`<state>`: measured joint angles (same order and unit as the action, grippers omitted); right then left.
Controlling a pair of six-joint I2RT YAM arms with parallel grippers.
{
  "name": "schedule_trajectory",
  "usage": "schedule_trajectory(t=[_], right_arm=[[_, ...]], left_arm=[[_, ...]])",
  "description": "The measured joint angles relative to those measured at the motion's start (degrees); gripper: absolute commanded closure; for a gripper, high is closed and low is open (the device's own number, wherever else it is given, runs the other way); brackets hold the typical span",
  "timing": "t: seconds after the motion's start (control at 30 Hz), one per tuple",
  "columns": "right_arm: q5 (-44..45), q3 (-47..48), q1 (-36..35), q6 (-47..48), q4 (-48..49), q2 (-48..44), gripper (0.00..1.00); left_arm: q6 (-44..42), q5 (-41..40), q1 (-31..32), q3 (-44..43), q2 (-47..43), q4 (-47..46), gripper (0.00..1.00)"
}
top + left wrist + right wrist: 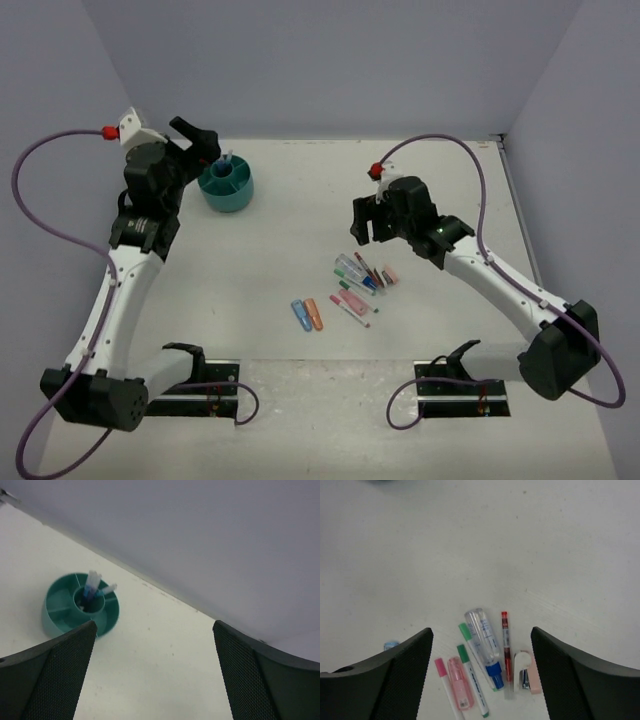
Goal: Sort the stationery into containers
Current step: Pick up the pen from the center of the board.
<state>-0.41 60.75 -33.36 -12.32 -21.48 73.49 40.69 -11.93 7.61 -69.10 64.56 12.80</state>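
Right wrist: stationery (485, 642) beneath right tool (481, 631).

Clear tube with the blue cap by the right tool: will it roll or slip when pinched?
The clear tube looks round and smooth, so it will probably roll if nudged and may slip in a light pinch. It seems rigid. The green marker close beside it might get dragged along.

White table (290, 240), pale grey walls (330, 60)
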Motion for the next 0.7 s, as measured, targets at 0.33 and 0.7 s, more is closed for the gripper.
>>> schedule_trajectory(t=[0.33, 0.7], right_arm=[[3.4, 7.6, -0.4, 1.7, -9.6, 19.1, 0.68], [5.1, 7.6, -2.6, 1.1, -11.1, 25.3, 0.78]], left_arm=[[-5.4, 6.4, 8.1, 10.7, -5.3, 12.3, 0.00], [-11.0, 7.0, 8.9, 19.6, -8.4, 17.2, 0.00]])
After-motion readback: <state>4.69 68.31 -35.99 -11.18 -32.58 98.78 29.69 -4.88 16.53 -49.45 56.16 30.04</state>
